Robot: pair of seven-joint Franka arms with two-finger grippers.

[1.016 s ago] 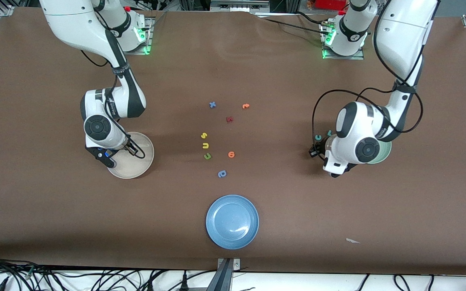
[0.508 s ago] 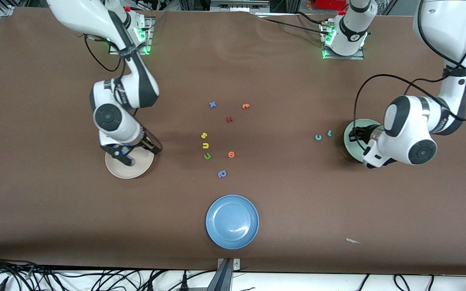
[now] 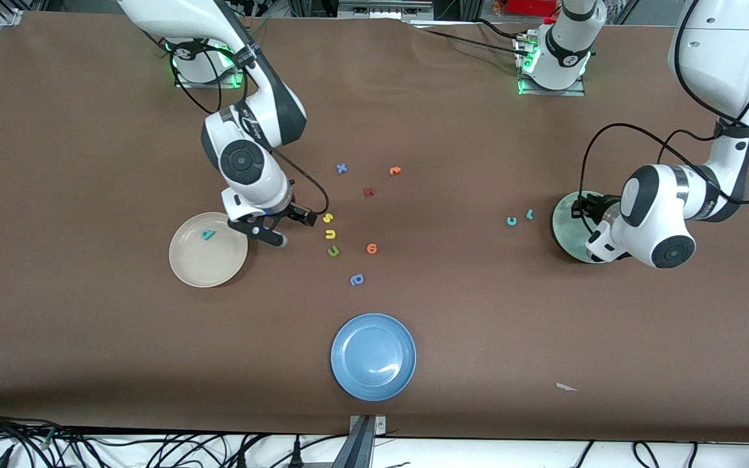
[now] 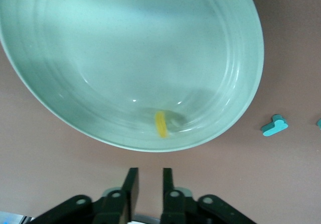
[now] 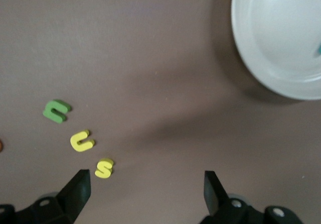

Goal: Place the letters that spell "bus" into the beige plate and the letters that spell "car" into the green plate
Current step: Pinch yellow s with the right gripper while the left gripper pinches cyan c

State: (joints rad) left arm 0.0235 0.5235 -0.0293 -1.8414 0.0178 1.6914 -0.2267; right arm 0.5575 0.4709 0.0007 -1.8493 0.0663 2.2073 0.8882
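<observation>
front view: the right gripper (image 3: 281, 228) hangs with its jaws spread wide and empty over bare table between the beige plate (image 3: 187, 272) and the yellow "s" (image 3: 328, 218); the teal "b" (image 3: 207, 234) already lies in that plate, while the yellow "u" (image 3: 330, 234) sits just nearer the camera than the "s", with the green u-shaped letter (image 3: 333, 251) next below it. the left gripper (image 3: 584, 209) is over the green plate (image 3: 566, 231), and the teal "c" (image 3: 511, 221) and teal "r" (image 3: 529, 213) lie on the table just beside that plate, toward the table's middle. left wrist view: the left gripper's fingers (image 4: 131, 185) stand a narrow gap apart with nothing between them, and the yellow "a" (image 4: 161, 124) rests on edge against the plate's inner wall, so it looks just dropped. right wrist view: the "s" lies close to 1 finger (image 5: 76, 190), the 3 letters in a row. the step in hand is likely fetching the "s": centre the jaws on it alone, come straight down, and keep clear of the "u" so it is not knocked. do not take the green letter.
</observation>
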